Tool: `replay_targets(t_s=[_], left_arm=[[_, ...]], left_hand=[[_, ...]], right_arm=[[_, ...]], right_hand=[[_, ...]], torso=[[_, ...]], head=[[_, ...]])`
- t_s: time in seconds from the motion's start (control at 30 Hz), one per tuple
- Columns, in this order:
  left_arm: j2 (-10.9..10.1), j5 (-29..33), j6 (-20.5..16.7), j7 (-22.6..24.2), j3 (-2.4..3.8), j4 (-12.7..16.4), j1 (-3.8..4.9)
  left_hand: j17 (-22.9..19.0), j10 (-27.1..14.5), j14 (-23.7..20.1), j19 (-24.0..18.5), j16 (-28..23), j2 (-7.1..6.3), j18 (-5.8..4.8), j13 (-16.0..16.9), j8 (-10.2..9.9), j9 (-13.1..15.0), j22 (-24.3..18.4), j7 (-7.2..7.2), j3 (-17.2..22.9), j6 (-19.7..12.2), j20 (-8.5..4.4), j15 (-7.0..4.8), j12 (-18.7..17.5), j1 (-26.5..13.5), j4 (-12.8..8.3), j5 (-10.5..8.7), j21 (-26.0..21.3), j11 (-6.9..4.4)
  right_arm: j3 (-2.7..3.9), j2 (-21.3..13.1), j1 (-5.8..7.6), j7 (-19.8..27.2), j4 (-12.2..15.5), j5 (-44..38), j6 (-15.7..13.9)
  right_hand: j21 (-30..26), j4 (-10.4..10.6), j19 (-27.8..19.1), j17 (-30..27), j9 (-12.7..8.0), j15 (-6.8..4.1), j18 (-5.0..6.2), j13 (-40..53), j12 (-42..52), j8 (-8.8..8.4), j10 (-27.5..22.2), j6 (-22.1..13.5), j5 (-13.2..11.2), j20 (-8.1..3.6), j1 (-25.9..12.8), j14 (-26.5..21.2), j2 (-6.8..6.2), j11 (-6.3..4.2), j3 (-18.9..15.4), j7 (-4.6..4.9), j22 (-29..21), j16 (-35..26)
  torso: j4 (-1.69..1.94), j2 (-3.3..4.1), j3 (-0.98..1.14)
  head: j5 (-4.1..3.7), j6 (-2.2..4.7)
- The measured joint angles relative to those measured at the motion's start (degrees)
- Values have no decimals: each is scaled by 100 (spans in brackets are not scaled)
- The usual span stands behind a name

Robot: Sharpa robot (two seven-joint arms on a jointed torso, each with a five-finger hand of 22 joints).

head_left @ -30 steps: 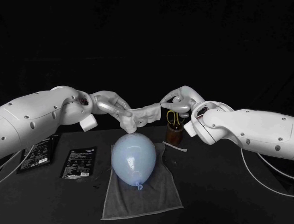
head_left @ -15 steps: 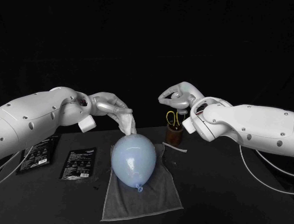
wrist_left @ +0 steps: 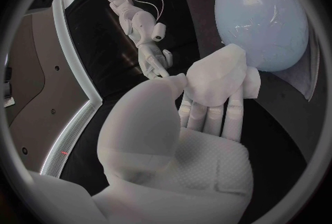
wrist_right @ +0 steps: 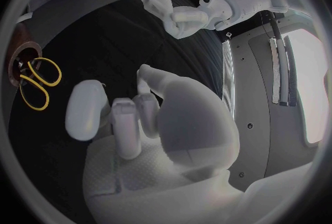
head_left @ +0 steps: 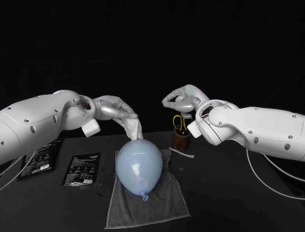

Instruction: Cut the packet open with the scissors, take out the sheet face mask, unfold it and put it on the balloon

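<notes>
My left hand (head_left: 119, 112) pinches the white sheet mask (head_left: 133, 128), which hangs crumpled just above the far end of the pale blue balloon (head_left: 139, 164). The left wrist view has the mask (wrist_left: 218, 77) draped over that hand's fingertips, close to the balloon (wrist_left: 263, 14). My right hand (head_left: 181, 101) hovers apart to the right, fingers curled in, holding nothing. Below it the yellow-handled scissors (head_left: 179, 123) stand in a brown holder (head_left: 181, 139). The right wrist view has my right hand (wrist_right: 138, 119) with the scissors (wrist_right: 38, 88) beside it.
The balloon lies on a grey towel (head_left: 149, 205) in the middle of the table. Two dark packets (head_left: 81, 168) (head_left: 41, 157) lie flat at the left. A thin pale strip (head_left: 181, 153) lies by the holder's foot.
My right hand has let go of the mask and moved slightly up and to the left. The mask, stretched between both hands before, now hangs from my left hand alone.
</notes>
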Motion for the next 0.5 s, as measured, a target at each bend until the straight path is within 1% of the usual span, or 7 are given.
replay_targets(t_s=[0.07,0.13,0.27,0.33,0.4,0.43,0.5], left_arm=[[3,22,15,2,0,6,0],[5,41,27,7,2,9,0],[13,49,45,10,4,11,6],[16,44,54,10,4,6,28],[19,32,65,10,4,-6,64],[20,25,69,10,4,-10,79],[24,2,91,5,5,-29,135]], left_hand=[[29,0,3,52,57,-103,-1,0,17,21,0,0,-38,0,-11,-2,0,103,-120,0,-1,0],[46,0,36,87,89,-162,-1,0,19,36,0,13,-62,13,-20,-32,0,162,-204,0,-2,0],[157,148,251,262,297,-285,-2,84,-75,5,70,44,-126,1,-119,-105,170,324,-489,0,155,-63],[208,248,322,327,388,-267,-2,130,-105,-38,131,53,-157,10,-184,-162,261,437,-649,0,263,-100],[255,314,436,422,502,-234,-4,187,-168,-70,274,54,-258,99,-279,-217,368,544,-875,0,486,-122],[264,329,455,433,520,-231,-4,195,-183,-78,307,60,-279,109,-293,-224,385,556,-911,0,537,-123],[286,326,498,215,589,-147,-4,331,-344,-203,688,65,-465,231,-440,-249,548,559,-1195,-1,1029,-121]], right_arm=[[-15,51,-1,26,-53,-13,67],[-26,91,-7,59,-90,-34,127],[-58,170,-29,150,-184,-93,245],[-71,203,-44,212,-236,-121,294],[-79,230,-61,274,-280,-142,329],[-83,238,-66,294,-294,-148,339],[-91,267,-83,359,-342,-165,368]], right_hand=[[-160,-6,-54,0,-61,46,14,0,-168,-76,-136,-85,7,51,-64,-17,-64,42,-78,69,-1,-2],[-398,-29,-181,1,-93,66,100,-25,-435,-106,-349,-130,7,72,-95,-16,-98,71,-128,111,-2,-43],[-1384,-61,-646,4,-161,85,282,-1042,-1847,-150,-1389,-173,7,131,-59,0,-176,137,-156,114,-32,-375],[-2116,-114,-981,-109,-182,90,421,-1895,-2859,-156,-1996,-180,7,142,-34,-14,-205,154,-120,121,-305,-644],[-3164,-195,-1444,-753,-214,127,587,-2751,-3792,-173,-2143,-142,-4,145,-38,-246,-274,123,-32,132,-772,-1098],[-3244,-197,-1475,-808,-217,128,592,-2822,-3868,-173,-2144,-131,-7,146,-38,-264,-274,123,-17,131,-810,-1137],[-3534,-237,-1537,-1137,-236,131,624,-3365,-4428,-173,-2144,-93,-3,142,-17,-359,-295,123,72,138,-977,-1360]], torso=[[-1,1,-2],[-1,1,-1],[1,1,2],[1,2,4],[1,1,3],[1,2,3],[1,1,5]], head=[[-7,0],[-9,0],[-10,5],[-10,8],[-8,12],[-7,13],[1,20]])
